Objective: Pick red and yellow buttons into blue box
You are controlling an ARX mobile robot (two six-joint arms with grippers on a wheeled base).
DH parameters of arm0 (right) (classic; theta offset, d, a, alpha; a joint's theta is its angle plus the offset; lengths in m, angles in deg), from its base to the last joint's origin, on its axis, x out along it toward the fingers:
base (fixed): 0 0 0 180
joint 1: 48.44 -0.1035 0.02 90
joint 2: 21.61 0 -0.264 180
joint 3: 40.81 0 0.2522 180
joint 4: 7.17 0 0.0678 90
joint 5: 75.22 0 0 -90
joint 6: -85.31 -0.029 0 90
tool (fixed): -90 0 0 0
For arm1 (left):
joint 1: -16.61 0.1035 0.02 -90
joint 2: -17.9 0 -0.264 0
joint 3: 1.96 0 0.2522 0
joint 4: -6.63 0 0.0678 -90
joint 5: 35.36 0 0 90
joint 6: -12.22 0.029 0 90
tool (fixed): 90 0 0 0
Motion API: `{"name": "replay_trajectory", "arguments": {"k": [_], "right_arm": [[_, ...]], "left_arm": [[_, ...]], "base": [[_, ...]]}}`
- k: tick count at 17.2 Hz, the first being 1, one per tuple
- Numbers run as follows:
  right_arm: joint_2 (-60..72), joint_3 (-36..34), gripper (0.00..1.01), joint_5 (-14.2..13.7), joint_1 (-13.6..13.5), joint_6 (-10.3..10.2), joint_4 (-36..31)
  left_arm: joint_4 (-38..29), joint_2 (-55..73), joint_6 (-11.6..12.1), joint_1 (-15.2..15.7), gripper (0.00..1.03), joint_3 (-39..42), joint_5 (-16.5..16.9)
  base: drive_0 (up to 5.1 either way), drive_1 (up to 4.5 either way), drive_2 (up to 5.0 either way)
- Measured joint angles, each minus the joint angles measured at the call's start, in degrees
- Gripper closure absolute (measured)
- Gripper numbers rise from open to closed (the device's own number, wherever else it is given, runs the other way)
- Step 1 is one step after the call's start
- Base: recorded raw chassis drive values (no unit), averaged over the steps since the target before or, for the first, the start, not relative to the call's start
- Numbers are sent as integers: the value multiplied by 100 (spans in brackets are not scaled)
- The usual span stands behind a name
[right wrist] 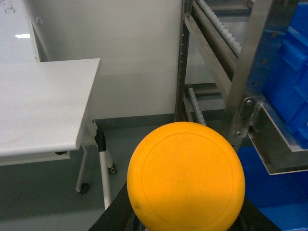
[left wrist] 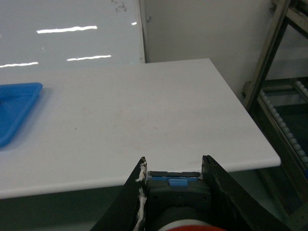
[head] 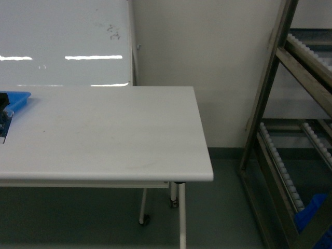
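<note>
Left hand (left wrist: 173,166): both dark fingers (left wrist: 219,190) stand closed against the sides of a black switch block with a small blue tab on its top edge. At the very bottom edge of the left wrist view, a sliver of red cap shows, so this is the red button (left wrist: 179,190), gripped between the fingers. The white surface (left wrist: 144,110) lies ahead of and below the hand. The blue box (left wrist: 14,108) sits on that surface, well ahead and off to the left of the hand, only partly in view; hand and box are well apart.

Right hand (right wrist: 185,224): mostly hidden behind the yellow button (right wrist: 186,175), whose round orange-yellow cap fills the lower middle of the right wrist view. Dark fingers (right wrist: 113,216) show at either side of the cap's lower edge, closed on the part beneath it; the switch block itself is hidden. The hand is off the surface's end, over grey floor (right wrist: 53,202). The surface's corner and wheeled legs are ahead to its left. A metal roller rack (right wrist: 245,72) with blue bins (right wrist: 288,72) stands ahead to its right.

Head view: only a bit of the left hand shows, at the far left edge. A corner of the blue box sits at the far left edge of the surface, with the bit of hand just beside it. The rack stands at right, a whiteboard (head: 62,41) behind.
</note>
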Motion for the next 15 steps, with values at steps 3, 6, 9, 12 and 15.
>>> {"name": "replay_trajectory", "arguments": {"k": [3,6,9,12,15], "right_arm": [[0,0,76,2,0,0,0],[0,0,76,2,0,0,0],[0,0,76,0,0,0,0],[0,0,76,2,0,0,0],[0,0,76,-4,0,0,0]], "left_arm": [[7,7,0,0,75,0,4],[-2,2,0,0,75,0,4],[2,13,0,0,75,0,4],[7,-2,0,0,75,0,4],[-2,2,0,4,75,0,2]], "base": [[474,-371,-108],[467,-379,-115],[472,-375,-109],[476,-365,-117],[444,-217,-217]]}}
